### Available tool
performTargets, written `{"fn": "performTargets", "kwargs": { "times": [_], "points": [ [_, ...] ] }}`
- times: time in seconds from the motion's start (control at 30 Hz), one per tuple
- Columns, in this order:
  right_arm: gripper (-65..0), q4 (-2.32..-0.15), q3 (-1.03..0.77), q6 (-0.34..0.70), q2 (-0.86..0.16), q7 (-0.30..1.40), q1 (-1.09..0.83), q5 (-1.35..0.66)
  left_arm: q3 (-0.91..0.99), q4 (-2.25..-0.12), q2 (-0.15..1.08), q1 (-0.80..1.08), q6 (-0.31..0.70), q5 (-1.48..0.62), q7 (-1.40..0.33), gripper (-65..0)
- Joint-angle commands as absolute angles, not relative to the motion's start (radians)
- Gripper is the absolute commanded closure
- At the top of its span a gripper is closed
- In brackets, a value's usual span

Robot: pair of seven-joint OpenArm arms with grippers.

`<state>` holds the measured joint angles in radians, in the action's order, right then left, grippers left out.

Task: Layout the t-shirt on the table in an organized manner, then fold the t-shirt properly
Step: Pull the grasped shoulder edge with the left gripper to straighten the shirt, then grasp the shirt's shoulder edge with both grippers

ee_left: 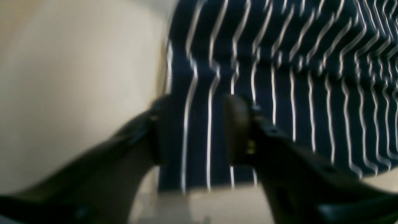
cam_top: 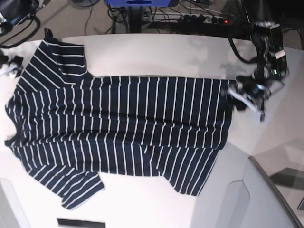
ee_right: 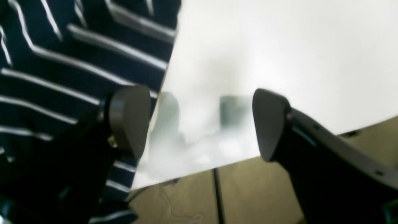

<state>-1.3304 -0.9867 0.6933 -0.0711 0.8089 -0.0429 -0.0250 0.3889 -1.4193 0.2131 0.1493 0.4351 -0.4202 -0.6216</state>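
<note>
While the dark navy, white-striped soft t-shirt (cam_top: 128, 128) lies spread across the smooth white tabletop (cam_top: 156, 57), its long axis runs side to side in the base view. The left claw (ee_left: 192, 130) stands half open astride the hem, gripping nothing firmly. The right claw (ee_right: 202, 124), wide open and empty, hovers just beside the shirt's edge over bare tabletop, with nothing in the way.
</note>
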Motion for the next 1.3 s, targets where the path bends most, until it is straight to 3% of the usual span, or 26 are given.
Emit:
{"fn": "performTargets", "kwargs": {
  "times": [0.0, 0.27, 0.47, 0.97, 1.03, 1.13, 1.17, 1.27],
  "points": [
    [-47.3, -1.320, -0.992, 0.698, -0.088, 0.777, -0.031, -0.042, 0.406, -1.442, 0.228, 0.166, 0.441, -0.440, -0.602, -29.8],
    [-45.2, -1.219, -0.986, 0.698, -0.085, 0.719, -0.033, -0.042, 0.483, -1.438, 0.220, 0.265, 0.446, -0.441, -0.601, -29.8],
    [-41.3, -1.224, -0.984, 0.698, -0.058, 0.756, -0.028, -0.044, 0.512, -1.423, 0.200, 0.272, 0.541, -0.441, -0.601, -29.6],
    [-39.6, -1.227, -0.894, 0.698, -0.024, 0.782, -0.028, -0.044, 0.547, -1.405, 0.193, 0.272, 0.545, -0.440, -0.601, -29.6],
    [-30.9, -1.227, -0.892, 0.698, -0.024, 0.782, -0.028, -0.044, 0.553, -1.405, 0.193, 0.272, 0.545, -0.440, -0.601, -29.6],
    [-5.3, -1.225, -0.894, 0.698, -0.024, 0.782, -0.028, -0.044, 0.605, -1.403, 0.176, 0.272, 0.545, -0.441, -0.601, -29.5],
    [0.0, -1.222, -0.894, 0.698, -0.024, 0.782, -0.028, -0.042, 0.636, -1.403, 0.162, 0.269, 0.544, -0.441, -0.601, -28.3],
    [-1.5, -1.222, -0.892, 0.698, -0.024, 0.782, -0.031, -0.042, 0.693, -1.405, 0.140, 0.268, 0.547, -0.443, -0.607, -17.8]
  ]
}}
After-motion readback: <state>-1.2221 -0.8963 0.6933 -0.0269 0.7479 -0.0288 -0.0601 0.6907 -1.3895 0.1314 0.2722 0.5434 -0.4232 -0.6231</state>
